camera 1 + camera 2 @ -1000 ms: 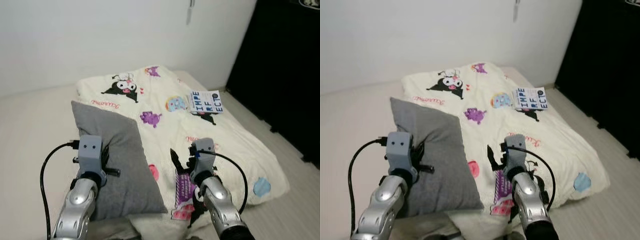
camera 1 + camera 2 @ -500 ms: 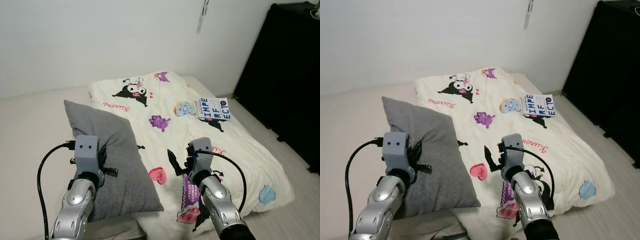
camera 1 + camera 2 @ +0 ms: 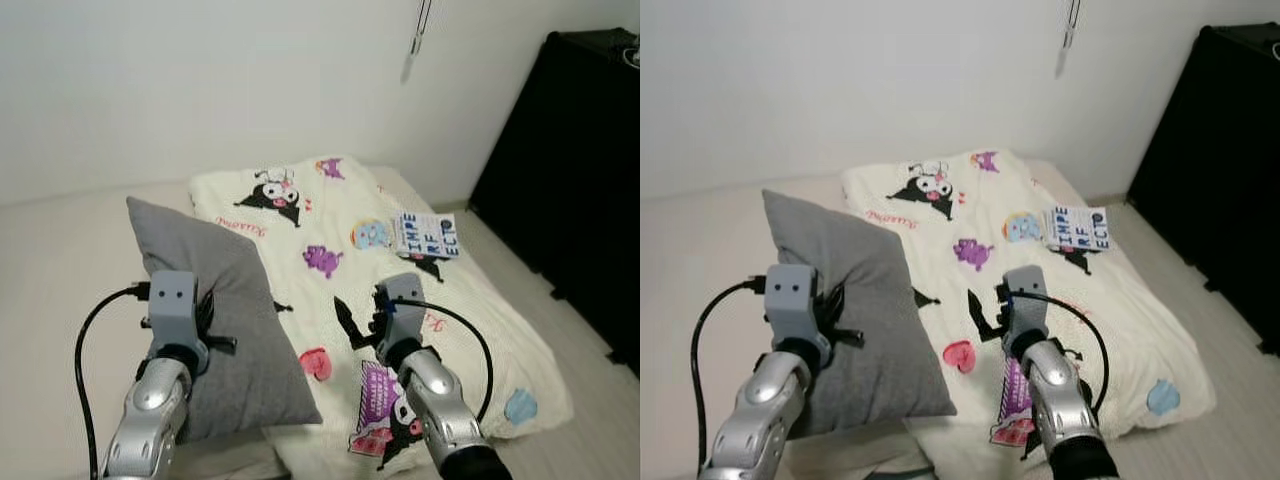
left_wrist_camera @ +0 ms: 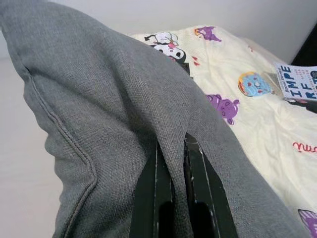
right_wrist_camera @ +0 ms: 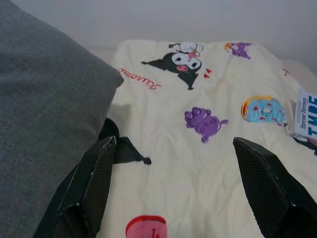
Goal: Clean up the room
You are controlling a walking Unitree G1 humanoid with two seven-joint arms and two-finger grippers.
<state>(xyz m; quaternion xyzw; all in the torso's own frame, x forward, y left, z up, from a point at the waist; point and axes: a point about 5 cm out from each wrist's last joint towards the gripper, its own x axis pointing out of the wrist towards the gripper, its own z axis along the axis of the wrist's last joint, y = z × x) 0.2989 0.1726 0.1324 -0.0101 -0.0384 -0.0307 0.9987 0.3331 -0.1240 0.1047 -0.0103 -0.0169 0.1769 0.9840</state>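
The left gripper (image 4: 172, 163) had its fingers pinched on a fold of the grey pillow (image 3: 225, 310), holding it up over the near left part of the mattress. The right gripper (image 5: 178, 183) hung with its fingers spread wide and empty, just right of the pillow, above the cream blanket (image 3: 440, 300). A book (image 3: 427, 234) lay on the blanket's far right side, near a black cabinet (image 3: 575, 160).
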